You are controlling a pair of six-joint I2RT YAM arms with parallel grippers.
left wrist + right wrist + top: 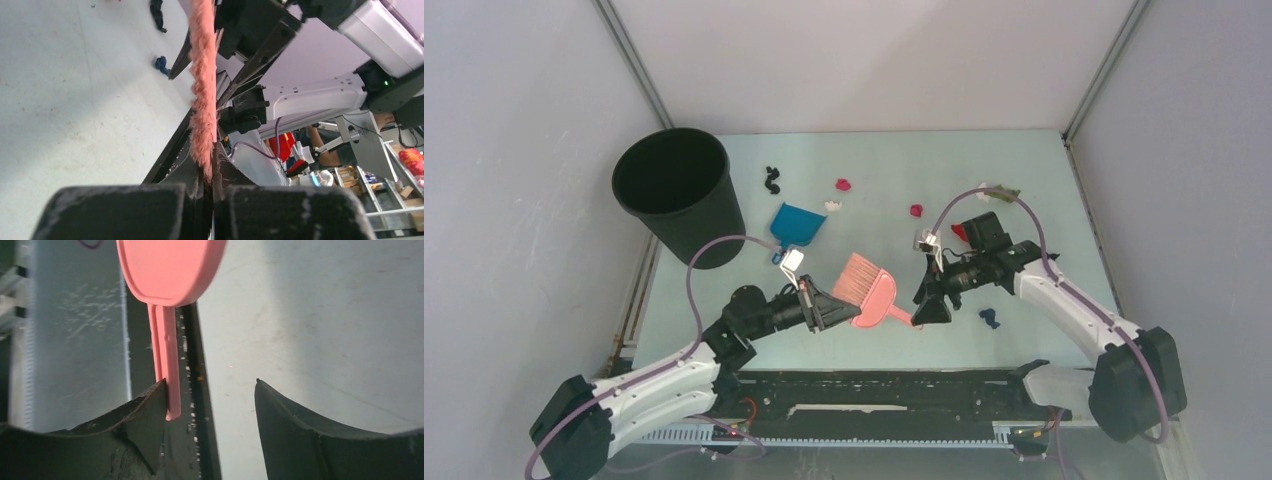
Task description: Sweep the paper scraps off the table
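My left gripper (pixel 842 308) is shut on the bristle end of the pink brush (pixel 871 292); in the left wrist view (pixel 214 155) the bristles (pixel 202 100) run up out of the closed jaws. My right gripper (pixel 929 308) is open at the brush's handle tip; in the right wrist view (pixel 210 382) the handle (pixel 170 365) lies against the left finger. Paper scraps lie on the table (pixel 884 160): black (pixel 772 180), pink (pixel 843 184), white (pixel 832 206), red (pixel 916 210) and dark blue (pixel 990 318). The dark blue scrap (pixel 161 64) also shows in the left wrist view.
A blue dustpan (pixel 797 224) lies at the left middle, beside a tall black bin (pixel 676 190) at the table's left edge. Another red scrap (pixel 960 232) sits by the right arm, and a pale one (pixel 999 190) at the back right. A black rail (pixel 884 390) runs along the near edge.
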